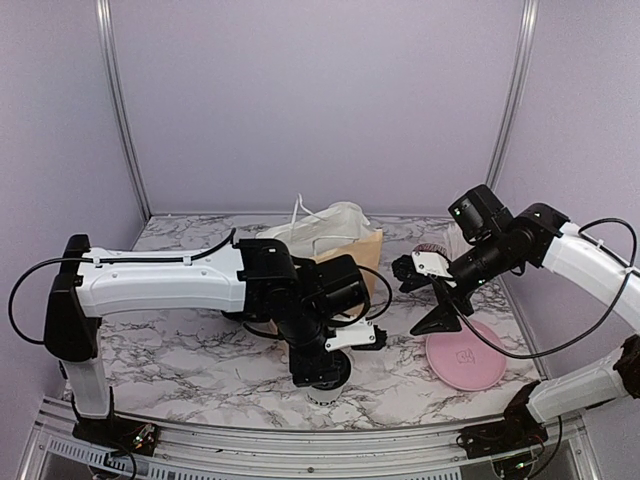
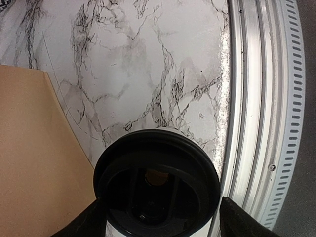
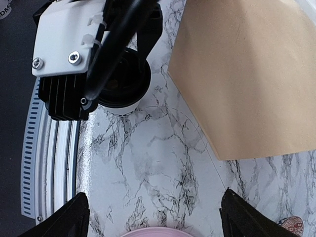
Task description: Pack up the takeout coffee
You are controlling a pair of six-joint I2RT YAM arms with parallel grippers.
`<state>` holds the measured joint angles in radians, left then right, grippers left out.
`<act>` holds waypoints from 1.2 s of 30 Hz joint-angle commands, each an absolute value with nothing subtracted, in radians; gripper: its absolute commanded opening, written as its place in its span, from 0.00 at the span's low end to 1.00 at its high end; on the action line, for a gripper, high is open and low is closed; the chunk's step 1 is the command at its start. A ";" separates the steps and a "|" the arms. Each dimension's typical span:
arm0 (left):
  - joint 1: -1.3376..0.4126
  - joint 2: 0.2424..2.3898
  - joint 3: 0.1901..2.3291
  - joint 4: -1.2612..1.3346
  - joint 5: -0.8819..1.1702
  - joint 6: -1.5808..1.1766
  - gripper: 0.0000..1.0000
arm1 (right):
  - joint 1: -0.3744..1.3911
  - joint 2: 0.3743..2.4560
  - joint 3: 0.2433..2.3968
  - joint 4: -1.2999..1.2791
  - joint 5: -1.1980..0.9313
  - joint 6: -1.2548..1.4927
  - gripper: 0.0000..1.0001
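**Takeout coffee and grippers, three views.** The takeout coffee [image 2: 157, 192] is shown upright on the marbled table [image 1: 180, 350], just beside the aluminium rail [image 2: 252, 98] at the near edge. The paper bag [image 3: 247, 74] is close on its other side. The left gripper [image 2: 160, 215] is positioned above the cup with its jaws spread on either side; contact with the cup wall cannot be confirmed. The right gripper [image 3: 155, 207] is spread wide, with nothing between its fingers, above the table near the pink plate [image 1: 465, 358].

Two risks are judged. An off-centre closure may tip the cup toward the rail. Excess squeeze may buckle the paper wall and loosen the lid.

The surface is patterned in glossy white-and-grey marble, and the cell is enclosed by lilac walls [image 1: 320, 100].
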<state>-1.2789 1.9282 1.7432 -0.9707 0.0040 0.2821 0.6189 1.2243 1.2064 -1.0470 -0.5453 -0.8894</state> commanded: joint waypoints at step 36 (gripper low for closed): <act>-1.226 1.929 1.718 -0.954 0.062 0.268 0.84 | 0.614 1.246 1.230 -1.029 -0.570 -0.876 0.88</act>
<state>-1.2381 1.9163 1.7229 -0.9516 0.0444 0.2707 0.6189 1.2419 1.2053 -1.0397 -0.5526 -0.8867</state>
